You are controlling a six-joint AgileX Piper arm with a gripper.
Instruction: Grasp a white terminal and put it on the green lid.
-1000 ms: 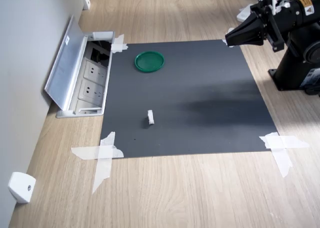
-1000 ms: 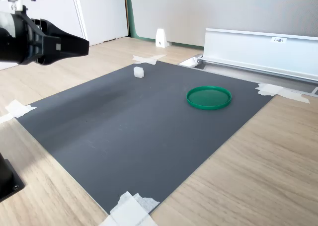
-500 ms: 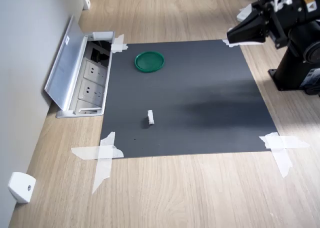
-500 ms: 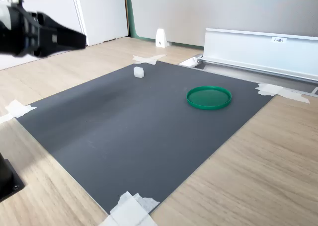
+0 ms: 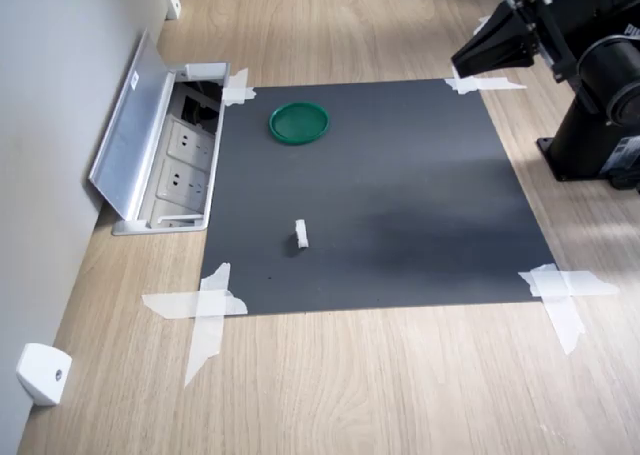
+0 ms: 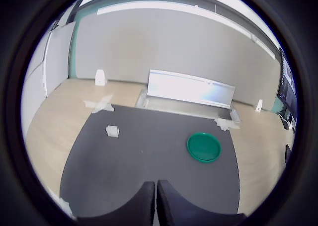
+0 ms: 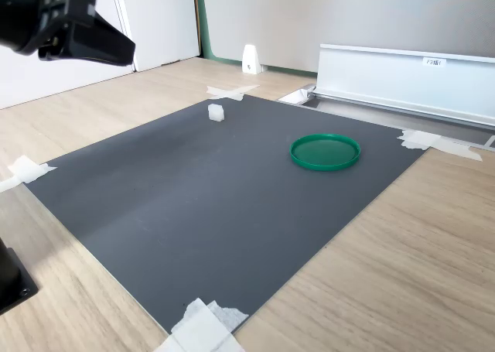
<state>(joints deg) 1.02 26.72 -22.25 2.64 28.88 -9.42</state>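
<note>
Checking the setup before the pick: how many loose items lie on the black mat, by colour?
White: 1, the white terminal
Green: 1, the green lid
Total: 2, both lying apart on the black mat

Black arm (image 5: 600, 85) — matte casing, rounded joint housing, white fittings on top; tapered black jaws.

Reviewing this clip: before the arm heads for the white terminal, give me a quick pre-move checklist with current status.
1. White terminal lies free on the black mat: ok.
2. Green lid is bare, ready to receive: ok.
3. Terminal and lid are well apart: ok.
4. Claw is empty: ok.
5. Claw is open for a grasp: not ok, jaws are together in the wrist view.
6. Path over the mat is unobstructed: ok.
</note>
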